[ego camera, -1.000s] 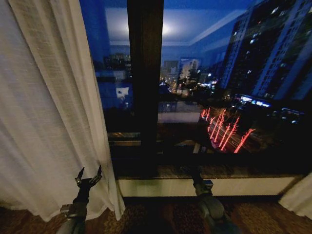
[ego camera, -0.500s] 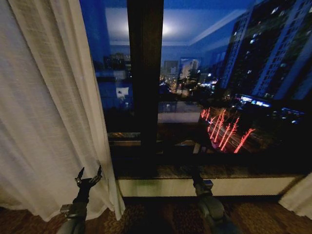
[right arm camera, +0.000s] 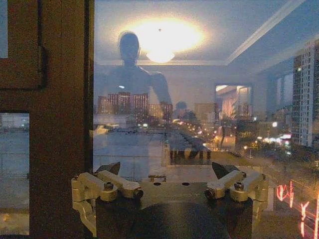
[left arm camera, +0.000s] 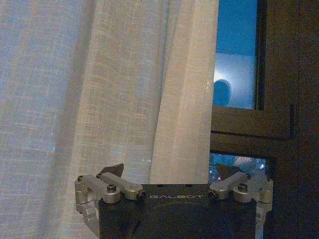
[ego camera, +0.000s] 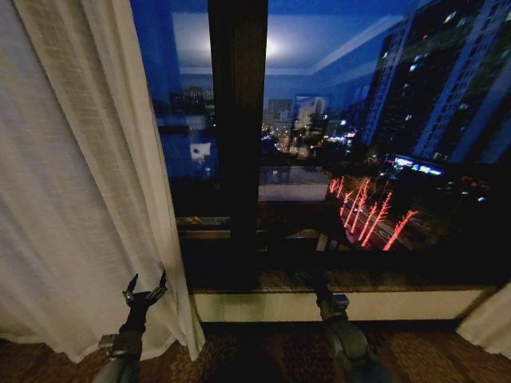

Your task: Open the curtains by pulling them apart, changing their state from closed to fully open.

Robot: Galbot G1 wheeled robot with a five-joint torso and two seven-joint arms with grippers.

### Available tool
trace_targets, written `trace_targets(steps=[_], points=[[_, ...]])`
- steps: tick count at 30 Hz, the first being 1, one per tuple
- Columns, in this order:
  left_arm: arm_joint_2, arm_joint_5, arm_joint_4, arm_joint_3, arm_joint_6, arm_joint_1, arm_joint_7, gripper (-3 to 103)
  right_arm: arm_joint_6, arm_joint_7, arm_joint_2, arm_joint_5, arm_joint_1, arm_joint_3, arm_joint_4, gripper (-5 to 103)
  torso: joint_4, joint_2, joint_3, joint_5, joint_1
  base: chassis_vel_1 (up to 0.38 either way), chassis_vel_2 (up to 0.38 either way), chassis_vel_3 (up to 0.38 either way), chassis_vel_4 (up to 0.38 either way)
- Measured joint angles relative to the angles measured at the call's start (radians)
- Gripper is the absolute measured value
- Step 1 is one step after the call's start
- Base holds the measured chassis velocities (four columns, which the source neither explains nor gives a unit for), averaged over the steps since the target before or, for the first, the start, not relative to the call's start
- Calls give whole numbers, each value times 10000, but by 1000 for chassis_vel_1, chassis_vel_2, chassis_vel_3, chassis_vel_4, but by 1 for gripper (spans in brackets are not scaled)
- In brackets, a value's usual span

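The left curtain [ego camera: 72,199], a sheer cream pleated panel, hangs bunched at the left of the window, and its inner edge [left arm camera: 184,99] falls beside the dark window frame. A bit of the right curtain [ego camera: 489,321] shows at the lower right corner. My left gripper [ego camera: 145,286] stands open, low in front of the left panel's inner edge, with nothing between its fingers [left arm camera: 113,170]. My right gripper [ego camera: 319,281] points at the bare glass near the sill, and in its wrist view it is open [right arm camera: 165,169] and holds nothing.
A dark vertical window post [ego camera: 237,144] divides the glass. Behind the glass lies a night city with lit towers [ego camera: 447,88]. A pale sill [ego camera: 399,303] runs below the window, with patterned carpet [ego camera: 255,355] at its foot.
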Motion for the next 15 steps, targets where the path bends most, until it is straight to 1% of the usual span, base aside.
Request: trace_targets(steps=[15], points=[[0, 0, 0, 0, 0, 0, 0, 100, 0, 0, 0, 0, 0, 0, 0, 100, 0, 0, 0, 0, 0, 0, 0, 0, 0]])
